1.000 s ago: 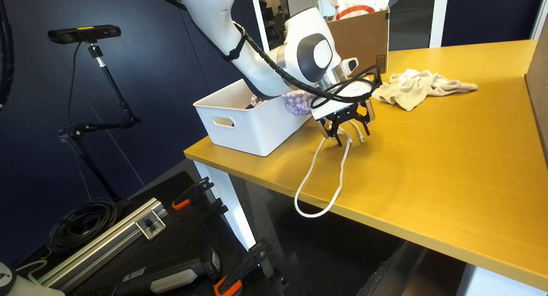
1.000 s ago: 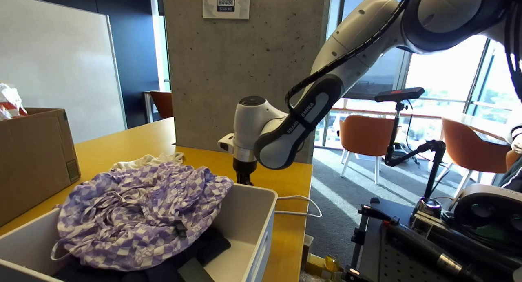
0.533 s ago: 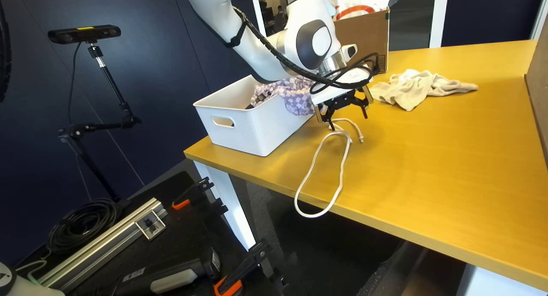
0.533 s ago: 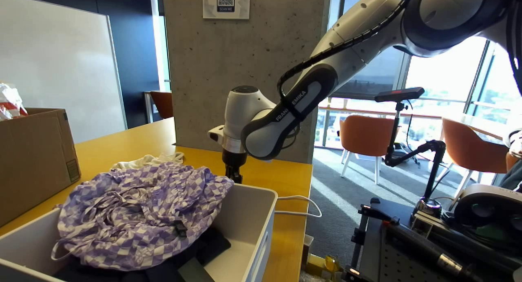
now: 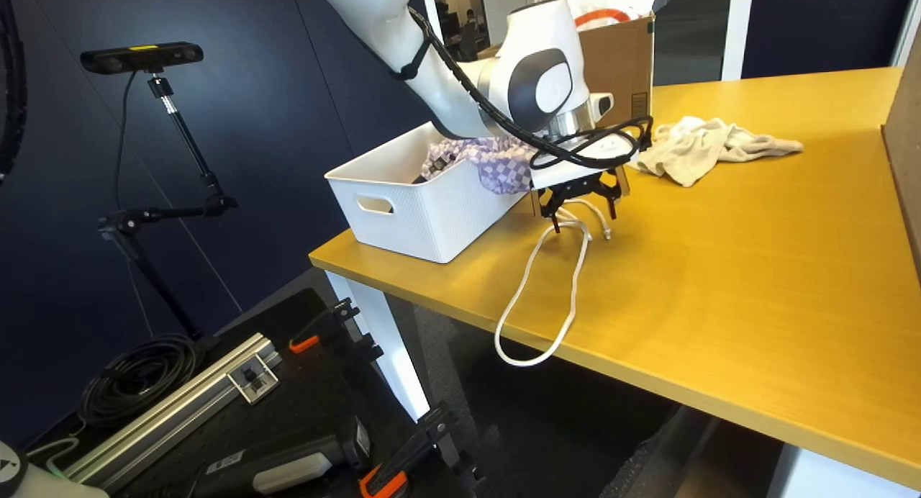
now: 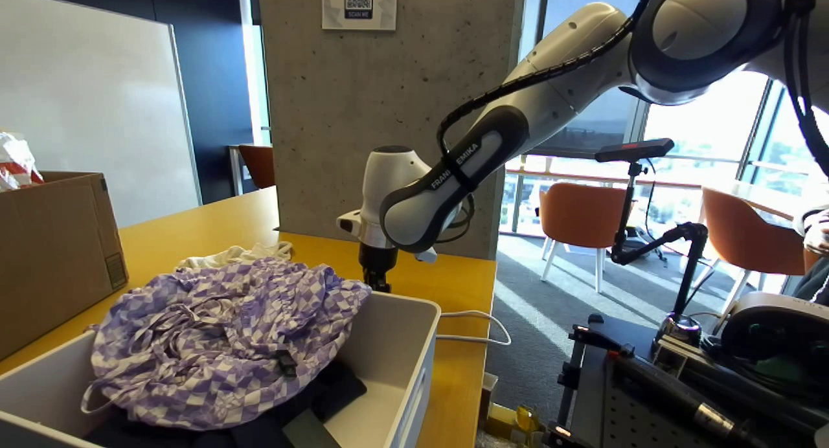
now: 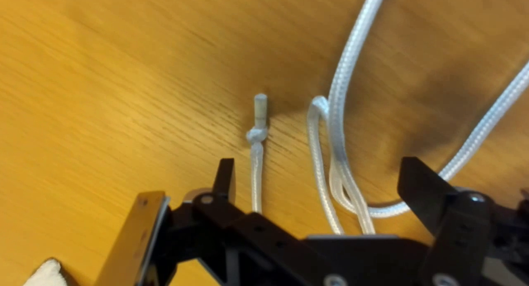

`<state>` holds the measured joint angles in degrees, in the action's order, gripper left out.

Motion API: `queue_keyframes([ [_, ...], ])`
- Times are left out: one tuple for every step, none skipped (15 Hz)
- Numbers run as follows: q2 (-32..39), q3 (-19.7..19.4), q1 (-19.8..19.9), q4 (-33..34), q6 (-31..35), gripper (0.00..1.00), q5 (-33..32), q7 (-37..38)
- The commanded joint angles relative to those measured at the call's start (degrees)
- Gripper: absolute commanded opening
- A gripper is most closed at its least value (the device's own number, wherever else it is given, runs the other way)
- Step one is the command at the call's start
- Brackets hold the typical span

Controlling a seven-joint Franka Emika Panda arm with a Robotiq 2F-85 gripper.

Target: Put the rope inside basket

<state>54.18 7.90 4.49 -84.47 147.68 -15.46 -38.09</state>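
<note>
A white rope [image 5: 573, 304] lies on the yellow table, its loop hanging over the front edge. The loop also shows in an exterior view [image 6: 476, 314]. In the wrist view the rope [image 7: 342, 79] has several strands and a knotted end between the fingers. My gripper [image 5: 584, 223] is open above the rope's bunched part, pointing down; in the wrist view [image 7: 317, 168] its fingers are wide apart with nothing held. The gripper [image 6: 377, 283] is partly hidden behind the basket in an exterior view. The white basket [image 5: 403, 228] stands beside it and shows in an exterior view [image 6: 405, 370].
A purple checkered cloth [image 6: 227, 344] fills much of the basket and hangs over its rim. A beige cloth [image 5: 694, 152] lies behind the gripper. A cardboard box [image 5: 619, 66] stands at the back. A concrete pillar [image 6: 388, 111] rises at the table's side.
The gripper first rose off the rope area, then came down a little and moved slightly away from the basket. It stays open. The rope and basket have not moved.
</note>
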Motion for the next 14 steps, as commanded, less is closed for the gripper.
queue_keyframes([
  [2.3,1.1,1.4,2.2,-1.1,1.0,1.7,-3.8],
  [2.7,1.2,1.7,2.2,-0.8,1.0,1.8,-4.4],
  [3.1,1.0,1.6,2.3,-0.6,1.0,1.7,-4.5],
  [3.4,1.1,1.7,2.3,-0.3,1.0,1.9,-4.8],
  [3.5,1.1,1.6,2.3,-0.2,1.0,1.9,-4.9],
  [3.6,1.1,1.7,2.2,0.3,0.75,1.9,-5.0],
  [3.6,1.1,1.7,2.1,0.3,0.74,2.0,-5.0],
  [3.6,1.1,1.8,2.1,0.6,0.66,2.0,-5.1],
  [3.5,1.1,1.9,2.1,0.7,0.59,2.0,-5.1],
  [3.3,1.1,2.0,1.9,1.0,0.52,2.0,-5.2],
  [3.3,1.2,2.1,1.9,1.1,0.43,2.1,-5.3],
  [3.3,1.1,2.1,2.0,1.1,0.37,2.1,-5.3],
  [3.3,1.1,2.1,2.2,1.1,0.28,2.1,-5.4],
  [3.2,1.0,2.1,2.2,1.2,0.22,2.1,-5.4],
])
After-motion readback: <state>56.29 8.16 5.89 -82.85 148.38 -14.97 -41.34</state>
